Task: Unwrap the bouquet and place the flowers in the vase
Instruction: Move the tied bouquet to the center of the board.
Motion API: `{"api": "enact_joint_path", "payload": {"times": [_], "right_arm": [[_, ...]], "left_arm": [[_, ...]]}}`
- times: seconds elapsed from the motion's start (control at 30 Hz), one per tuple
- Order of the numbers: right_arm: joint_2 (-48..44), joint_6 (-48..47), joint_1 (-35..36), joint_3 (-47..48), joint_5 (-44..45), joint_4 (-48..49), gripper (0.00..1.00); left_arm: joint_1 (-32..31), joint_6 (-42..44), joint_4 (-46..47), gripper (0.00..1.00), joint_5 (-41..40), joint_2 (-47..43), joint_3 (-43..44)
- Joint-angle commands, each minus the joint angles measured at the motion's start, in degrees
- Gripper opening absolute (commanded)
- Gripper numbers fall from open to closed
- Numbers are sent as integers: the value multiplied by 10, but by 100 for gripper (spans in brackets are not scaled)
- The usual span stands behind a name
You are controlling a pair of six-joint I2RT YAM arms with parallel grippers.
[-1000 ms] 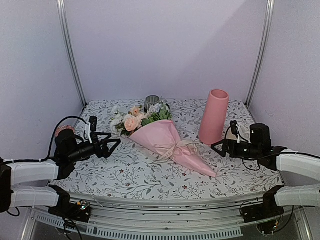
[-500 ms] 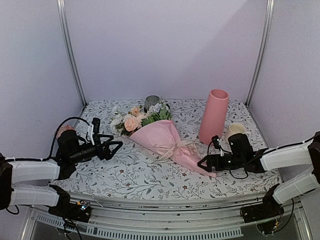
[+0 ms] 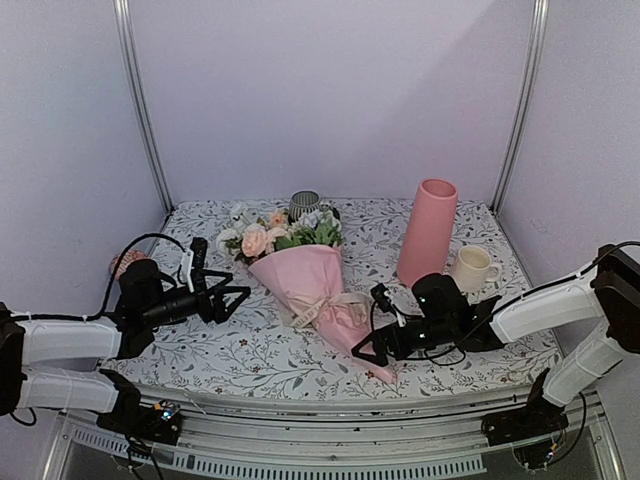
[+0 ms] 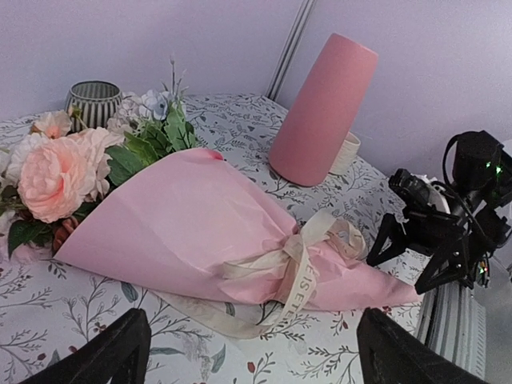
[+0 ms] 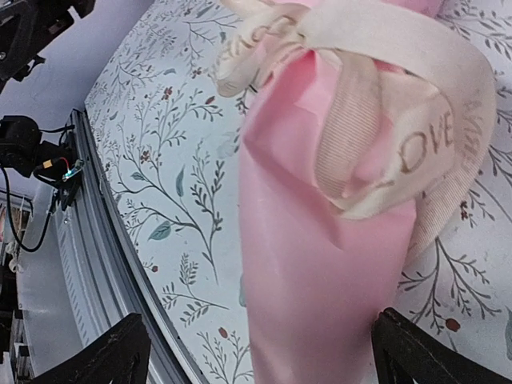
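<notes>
Flower-printed desk (image 3: 250, 355) carries the bouquet (image 3: 300, 278) on its side (ribbon (image 3: 325, 305) not yet undone), so the right hand (image 3: 365, 328), wide and empty, straddles its narrow tail, probably to pin it, while the left hand (image 3: 240, 303), equally wide, hovers beside its flank, the vase (image 3: 428, 232) upright beyond its tail.

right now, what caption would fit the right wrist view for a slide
Open right tool framing the narrow end of the pink-wrapped bouquet, its cream ribbon tied, on a floral-print table.
</notes>
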Motion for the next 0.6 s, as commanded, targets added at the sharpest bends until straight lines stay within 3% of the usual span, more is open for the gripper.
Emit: {"api": "enact_joint_path", "payload": {"times": [0.0, 0.33, 0.4, 0.57], "right_arm": [[-26, -25, 8, 10, 35, 6, 99], [-153, -67, -49, -38, 153, -33, 99], [-161, -86, -54, -38, 187, -25, 99], [-141, -181, -74, -17, 174, 7, 99]], "left_arm": [[-13, 17, -12, 92, -10, 1, 14], [-49, 40, -35, 89, -24, 22, 32], [-67, 53, -42, 87, -30, 35, 38], [-116, 84, -69, 78, -49, 86, 74]]}}
